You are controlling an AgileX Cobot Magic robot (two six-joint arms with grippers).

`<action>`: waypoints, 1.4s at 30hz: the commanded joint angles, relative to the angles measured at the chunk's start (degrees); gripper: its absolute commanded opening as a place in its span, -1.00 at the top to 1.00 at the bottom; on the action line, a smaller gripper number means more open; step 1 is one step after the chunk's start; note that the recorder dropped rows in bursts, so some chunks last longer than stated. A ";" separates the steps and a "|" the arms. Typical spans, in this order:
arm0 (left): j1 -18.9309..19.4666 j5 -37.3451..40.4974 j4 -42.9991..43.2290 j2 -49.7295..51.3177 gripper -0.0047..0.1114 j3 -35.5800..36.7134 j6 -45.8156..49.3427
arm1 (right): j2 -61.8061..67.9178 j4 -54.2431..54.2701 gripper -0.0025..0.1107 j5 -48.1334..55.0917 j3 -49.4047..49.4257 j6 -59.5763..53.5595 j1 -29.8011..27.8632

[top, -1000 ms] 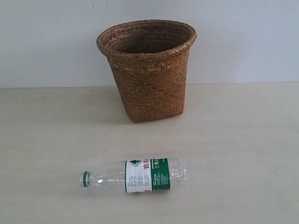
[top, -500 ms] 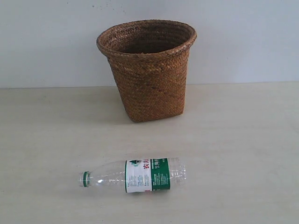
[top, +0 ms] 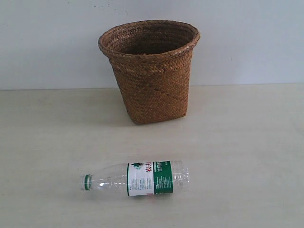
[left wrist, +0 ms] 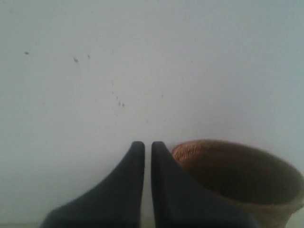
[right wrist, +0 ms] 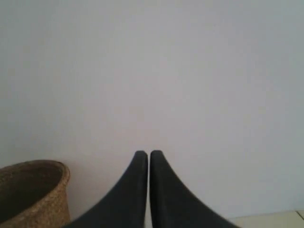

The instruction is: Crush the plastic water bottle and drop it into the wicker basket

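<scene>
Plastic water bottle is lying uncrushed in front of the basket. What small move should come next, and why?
Probably lower both grippers toward the plastic water bottle, opening them on the way. It lies intact on its side on the table, green cap toward the left arm's side, apart from the wicker basket. The left gripper and right gripper are shut, facing the wall, neither in the exterior view.

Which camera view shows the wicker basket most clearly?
The exterior view: the wicker basket stands whole and sharp, from rim to base. The left wrist view shows only its blurred rim and opening; the right wrist view catches just one side of it.
</scene>
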 commanded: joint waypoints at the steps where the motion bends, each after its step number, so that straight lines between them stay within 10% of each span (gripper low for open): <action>1: 0.15 10.16 8.65 5.87 0.84 -4.95 -0.21 | 5.63 -5.07 0.96 7.05 -5.73 -0.41 -0.11; 16: -9.33 46.34 7.59 23.39 0.84 -17.45 20.90 | 23.60 -4.20 0.96 47.90 -25.88 -24.50 9.23; 29: -11.98 58.79 -24.21 30.99 0.84 -18.50 71.44 | 35.84 40.07 0.96 66.48 -32.30 -65.04 11.97; 42: -11.98 61.24 -29.08 41.71 0.79 -18.16 99.03 | 42.00 40.91 0.96 67.39 -32.30 -66.87 23.92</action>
